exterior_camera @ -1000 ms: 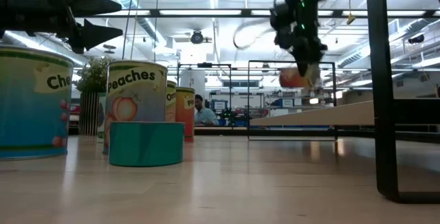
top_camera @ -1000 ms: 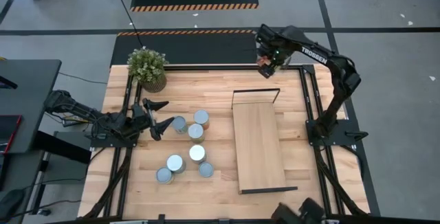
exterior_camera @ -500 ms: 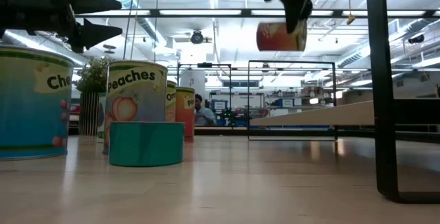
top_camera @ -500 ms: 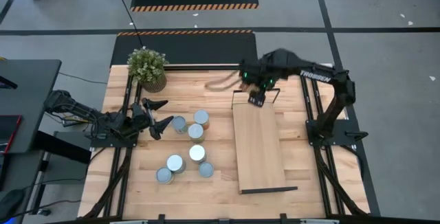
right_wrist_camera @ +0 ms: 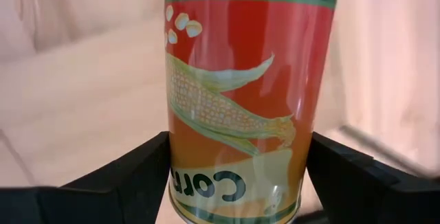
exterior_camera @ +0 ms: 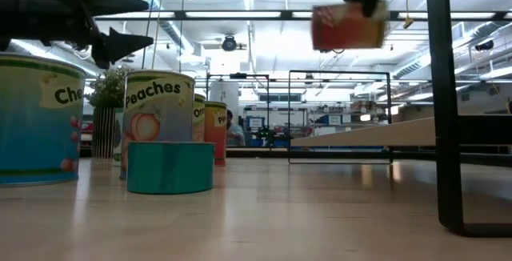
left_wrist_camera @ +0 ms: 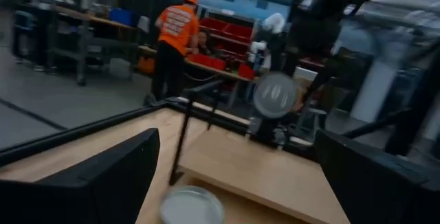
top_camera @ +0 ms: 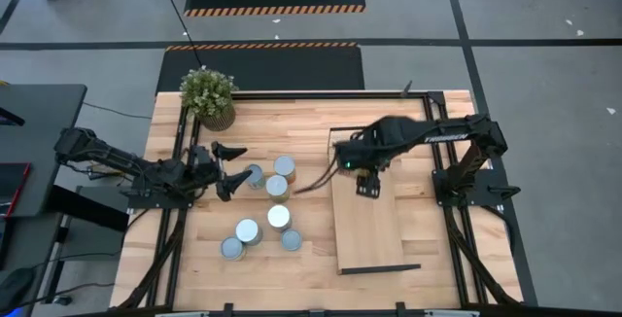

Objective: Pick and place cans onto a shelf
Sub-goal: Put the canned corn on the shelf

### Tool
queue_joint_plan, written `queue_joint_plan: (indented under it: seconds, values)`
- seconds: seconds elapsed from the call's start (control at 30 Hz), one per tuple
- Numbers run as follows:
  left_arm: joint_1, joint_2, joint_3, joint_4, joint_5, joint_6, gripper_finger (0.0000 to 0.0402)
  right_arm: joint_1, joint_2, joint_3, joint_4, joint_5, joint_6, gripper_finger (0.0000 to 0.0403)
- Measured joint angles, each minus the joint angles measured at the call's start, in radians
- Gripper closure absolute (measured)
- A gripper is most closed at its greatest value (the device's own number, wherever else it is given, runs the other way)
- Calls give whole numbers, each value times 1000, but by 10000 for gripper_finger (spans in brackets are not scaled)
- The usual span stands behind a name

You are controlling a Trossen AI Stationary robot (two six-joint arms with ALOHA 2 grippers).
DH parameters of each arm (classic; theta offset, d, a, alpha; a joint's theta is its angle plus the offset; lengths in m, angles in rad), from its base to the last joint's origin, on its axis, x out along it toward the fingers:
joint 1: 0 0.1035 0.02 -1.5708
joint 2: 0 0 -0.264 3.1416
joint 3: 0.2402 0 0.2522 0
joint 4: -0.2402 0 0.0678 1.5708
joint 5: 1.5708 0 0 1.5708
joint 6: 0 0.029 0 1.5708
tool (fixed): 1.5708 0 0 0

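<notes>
Several cans with silver tops stand in a cluster (top_camera: pixel 276 186) on the table left of the shelf (top_camera: pixel 369 225), a long light-wood board with black end frames. In the low view they show as a Peaches can (exterior_camera: pixel 158 113) and a teal tin (exterior_camera: pixel 170 166). My right gripper (top_camera: pixel 366 182) is over the shelf's far part, shut on a red corn can (right_wrist_camera: pixel 244 93), which is high in the air in the low view (exterior_camera: pixel 349 26). My left gripper (top_camera: pixel 231 164) is open and empty beside the cluster's left can (top_camera: pixel 253 174). My right gripper pinches the corn can's curved side between its two fingers (right_wrist_camera: pixel 141 172), one on each side, near one end of the can. The fingers lie across the can. The can is lifted clear above the shelf, and its round silver end (left_wrist_camera: pixel 275 95) faces the table's left.
A potted green plant (top_camera: pixel 207 94) stands at the far left corner. Black frame rails (top_camera: pixel 180 152) run along the table's left and right sides. A person in orange (left_wrist_camera: pixel 177 35) stands in the room beyond. The shelf's near half (top_camera: pixel 374 244) is bare wood.
My right gripper has swung from beyond the table's far edge toward the near side and to the left, carrying the corn can over the shelf's far part. My left gripper has shifted a little toward the cans and stays open.
</notes>
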Motion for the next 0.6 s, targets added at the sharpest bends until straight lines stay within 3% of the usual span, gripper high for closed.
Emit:
queue_joint_plan:
  seconds: [0.2,0.4,0.6]
  values:
    - [-10,204,95,11,34,6,8,30,-1,-128,0,-114,47,86]
    - [-24,423,227,12,35,5,8,33,-1,-220,0,-366,93,86]
    - [-32,565,338,-12,42,-11,8,9,-1,-337,1,-511,121,86]
